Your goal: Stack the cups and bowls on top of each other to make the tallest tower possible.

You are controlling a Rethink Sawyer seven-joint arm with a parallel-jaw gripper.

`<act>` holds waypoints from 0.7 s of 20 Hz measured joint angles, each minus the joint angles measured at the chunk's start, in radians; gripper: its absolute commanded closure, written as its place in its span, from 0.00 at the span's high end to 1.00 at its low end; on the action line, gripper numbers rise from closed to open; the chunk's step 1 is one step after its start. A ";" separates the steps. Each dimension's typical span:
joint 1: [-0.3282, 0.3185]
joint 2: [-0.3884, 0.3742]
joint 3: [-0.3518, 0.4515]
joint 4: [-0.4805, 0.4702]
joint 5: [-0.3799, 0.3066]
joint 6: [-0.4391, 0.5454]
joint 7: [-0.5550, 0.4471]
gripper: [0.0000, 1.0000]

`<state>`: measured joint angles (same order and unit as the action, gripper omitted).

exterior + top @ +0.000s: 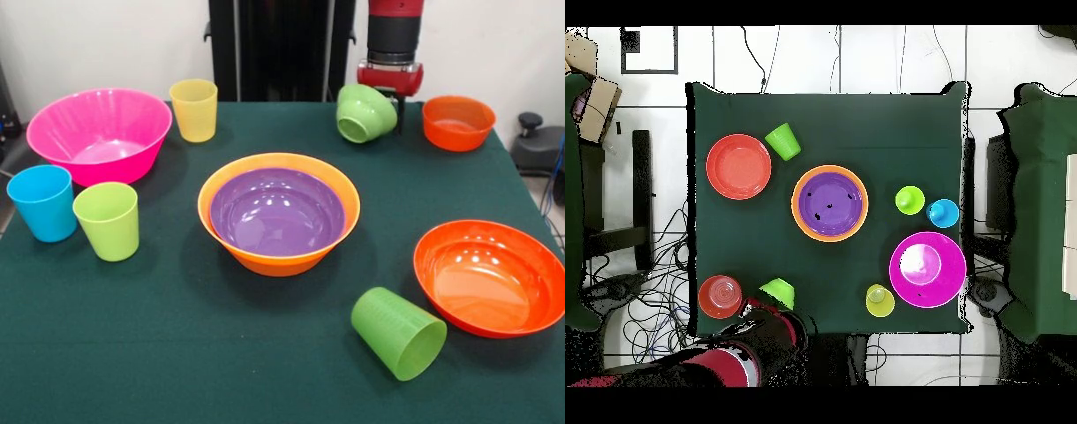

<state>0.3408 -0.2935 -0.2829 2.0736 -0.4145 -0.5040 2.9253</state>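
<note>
Gripper [389,104]: clenched on small green bowl [364,113], tilted, lifted.
Landmark: purple bowl [277,212] nested in large orange bowl [279,256].
Held bowl: behind it, nr small orange bowl [457,122].

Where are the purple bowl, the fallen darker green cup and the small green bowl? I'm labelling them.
purple bowl [276,212], front view, its inner floor.
darker green cup [395,330], front view, its ribbed side.
small green bowl [369,108], front view, its outer wall, below the end effector.
</note>
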 measured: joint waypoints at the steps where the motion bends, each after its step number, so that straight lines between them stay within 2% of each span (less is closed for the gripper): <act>1: -0.001 0.001 0.000 0.001 0.000 0.000 0.000 1.00; 5: -0.030 -0.004 0.000 0.012 -0.001 0.001 0.000 1.00; 8: -0.113 -0.047 0.033 0.037 -0.037 0.034 0.000 1.00; 11: -0.265 -0.128 0.108 0.071 -0.086 0.125 0.000 1.00; 12: -0.379 -0.184 0.166 0.088 -0.107 0.205 0.000 1.00; 14: -0.468 -0.224 0.213 0.098 -0.114 0.273 0.000 1.00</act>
<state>-0.1271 -0.5180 -0.0701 2.1719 -0.5281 -0.2307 2.9253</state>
